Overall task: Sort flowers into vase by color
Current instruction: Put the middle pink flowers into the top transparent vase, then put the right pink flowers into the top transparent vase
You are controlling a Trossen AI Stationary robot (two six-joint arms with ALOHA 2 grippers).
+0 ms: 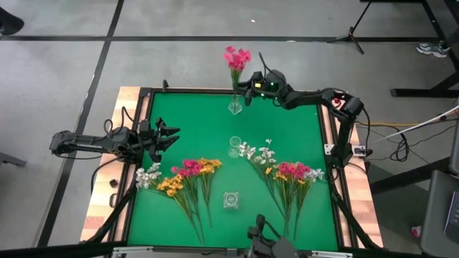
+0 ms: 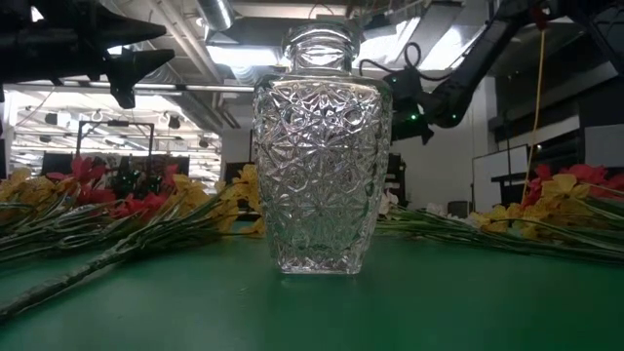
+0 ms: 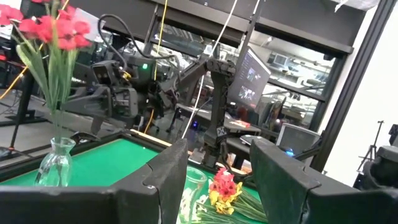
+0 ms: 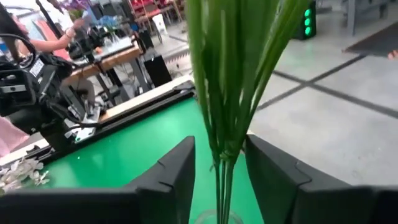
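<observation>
While its fingers stand apart on either side of a bunch of green stems, the right gripper (image 1: 247, 87) sits at the upper centre of the overhead frame, just beside the far vase (image 1: 235, 106) at the mat's back edge. Pink flowers (image 1: 237, 57) stand upright in that vase, their heads reaching past the table edge toward the top of the frame. In the right wrist view the stems (image 4: 233, 81) run down between the two dark fingers (image 4: 171, 180) with a gap showing on each side, so the jaws look loosened, not clamped; the bunch appears to stand on its own in the glass.

Left of centre in the overhead frame the left gripper (image 1: 163, 136) waits over the mat's border, its jaws part open and holding nothing.

Unsorted flowers lie flat on the green mat (image 1: 197, 115) in two fans: a left bunch (image 1: 183, 175) of white, yellow and pink, and a right bunch (image 1: 283, 172) of the same colours, both with stems pointing toward the bottom of the frame. Between them sit two empty vases, a middle vase (image 1: 234, 147) and a cut-glass vase (image 2: 317, 151) that fills the low view. Only pink looks housed so far; white and yellow still await their jars.
</observation>
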